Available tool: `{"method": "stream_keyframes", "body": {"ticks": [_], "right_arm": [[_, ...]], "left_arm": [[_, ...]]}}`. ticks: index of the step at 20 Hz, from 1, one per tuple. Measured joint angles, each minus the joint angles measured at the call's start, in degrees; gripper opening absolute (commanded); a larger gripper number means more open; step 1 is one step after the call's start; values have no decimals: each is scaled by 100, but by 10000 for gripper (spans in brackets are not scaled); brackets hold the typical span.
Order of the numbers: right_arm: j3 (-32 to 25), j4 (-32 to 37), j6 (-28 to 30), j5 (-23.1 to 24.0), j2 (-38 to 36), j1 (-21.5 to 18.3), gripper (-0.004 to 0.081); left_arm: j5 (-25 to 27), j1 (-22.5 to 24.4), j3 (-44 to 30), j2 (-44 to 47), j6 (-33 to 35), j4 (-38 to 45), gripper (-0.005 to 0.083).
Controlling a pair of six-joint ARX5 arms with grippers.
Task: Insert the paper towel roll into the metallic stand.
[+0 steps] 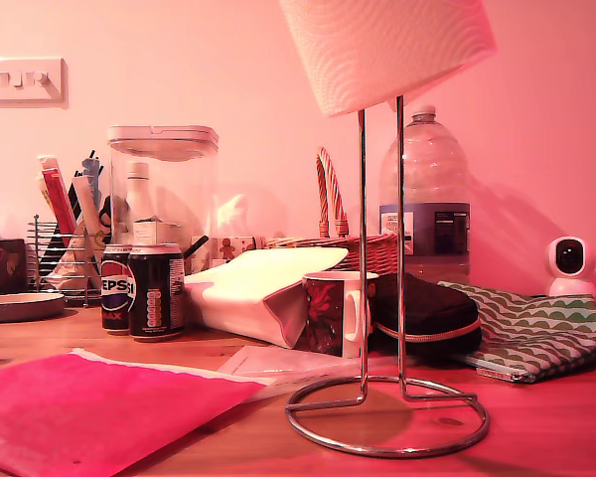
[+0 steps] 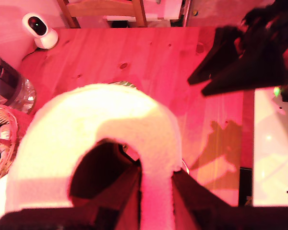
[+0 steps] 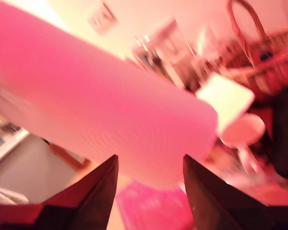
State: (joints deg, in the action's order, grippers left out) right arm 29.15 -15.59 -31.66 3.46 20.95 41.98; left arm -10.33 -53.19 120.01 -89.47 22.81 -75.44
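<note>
Paper towel roll (image 1: 387, 50), pinched through its wall by our first gripper (image 2: 156, 191), tops the metallic stand (image 1: 382, 298); our second gripper (image 3: 151, 187) gapes beside it.

We're seeing soft, embossed paper on the roll (image 1: 387, 50), the chrome stand (image 1: 382, 298) gleaming, the wooden table (image 1: 536, 427) looking matt.

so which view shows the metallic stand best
The exterior view: the metallic stand shows whole there, ring base on the table and both upright rods rising to the paper towel roll, which hangs tilted at their top. Neither wrist view shows the stand clearly; the roll fills both.
</note>
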Motion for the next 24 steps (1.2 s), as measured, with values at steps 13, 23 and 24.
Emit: {"method": "stream_keyframes", "body": {"ticks": [13, 23, 24], "right_arm": [[-564, 599, 2114, 439, 970, 13, 345], [-2380, 3480, 2717, 354, 1427, 17, 353], [-2382, 3620, 2771, 354, 1526, 17, 353]], "left_arm": [[-68, 20, 0, -4, -188, 0, -22], [-72, 85, 0, -4, -188, 0, -22], [-72, 85, 0, -4, -188, 0, -22]]}}
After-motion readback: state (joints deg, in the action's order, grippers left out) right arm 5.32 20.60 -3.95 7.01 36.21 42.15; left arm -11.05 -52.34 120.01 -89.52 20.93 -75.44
